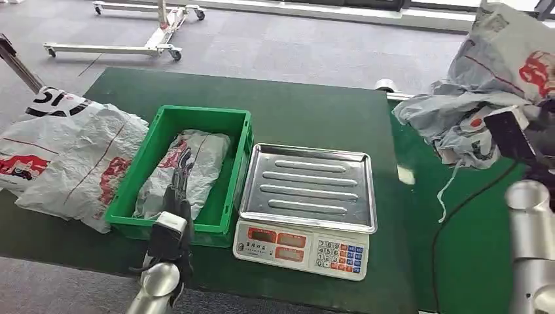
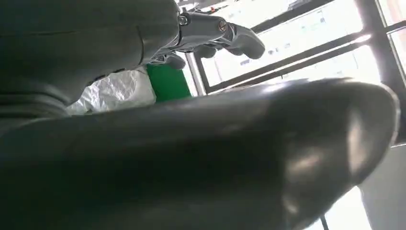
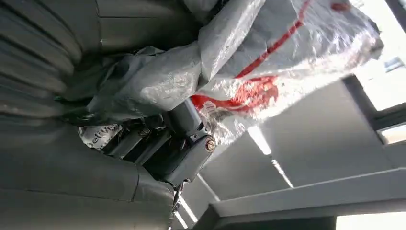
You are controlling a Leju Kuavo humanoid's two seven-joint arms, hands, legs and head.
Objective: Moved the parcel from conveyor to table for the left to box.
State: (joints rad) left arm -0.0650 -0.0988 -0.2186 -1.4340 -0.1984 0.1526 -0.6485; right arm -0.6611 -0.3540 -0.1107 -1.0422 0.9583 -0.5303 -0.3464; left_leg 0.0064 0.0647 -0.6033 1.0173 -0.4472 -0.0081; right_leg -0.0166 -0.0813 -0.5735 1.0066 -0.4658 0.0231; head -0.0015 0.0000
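1 parcel (image 3: 268, 62) gripped in right hand (image 3: 158, 143); left hand (image 1: 178, 190) over bin (image 1: 229, 216), grip unclear. Carry w/o snagging, set near table's (image 1: 307, 104) right edge.

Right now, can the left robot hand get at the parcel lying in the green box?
Probably yes. The left robot hand already hangs over the near end of the parcel inside the green box, whose top is open. Nothing lies between them.
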